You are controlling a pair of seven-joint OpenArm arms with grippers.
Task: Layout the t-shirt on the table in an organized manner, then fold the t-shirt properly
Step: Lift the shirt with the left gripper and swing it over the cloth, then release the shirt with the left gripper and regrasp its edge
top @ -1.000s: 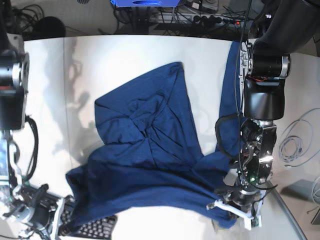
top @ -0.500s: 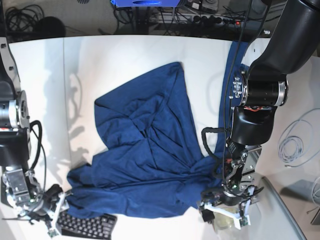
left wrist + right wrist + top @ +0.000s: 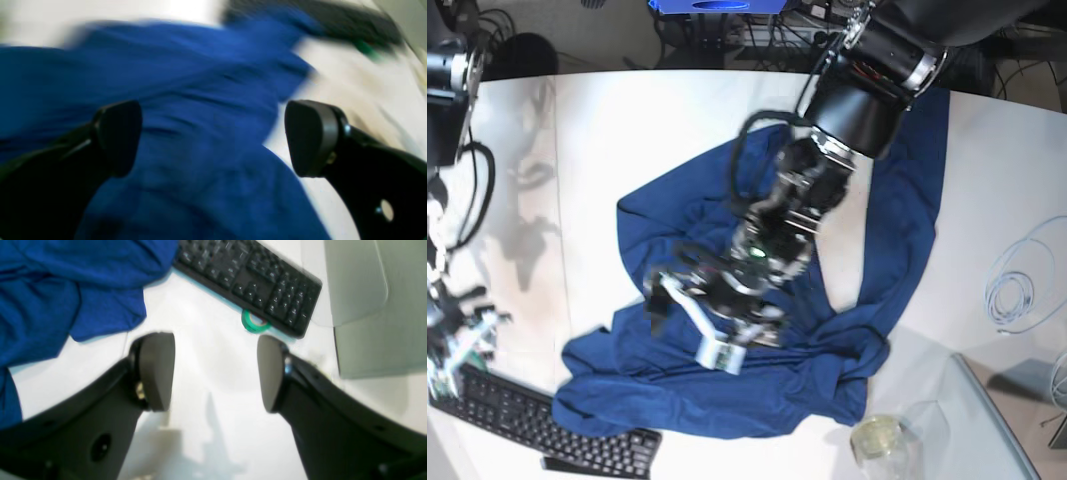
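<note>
only the right wrist view shows green tape (image 3: 254, 322) beside keyboard (image 3: 250, 283).

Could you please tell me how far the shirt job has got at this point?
Done: very little. The t-shirt lies bunched and creased on the table, one sleeve trailing toward the far edge. In hand: the left gripper hovers open over the middle of the cloth, while the right gripper is open above bare table near the keyboard; neither holds fabric. Left: flattening the shirt, then every fold.
</note>
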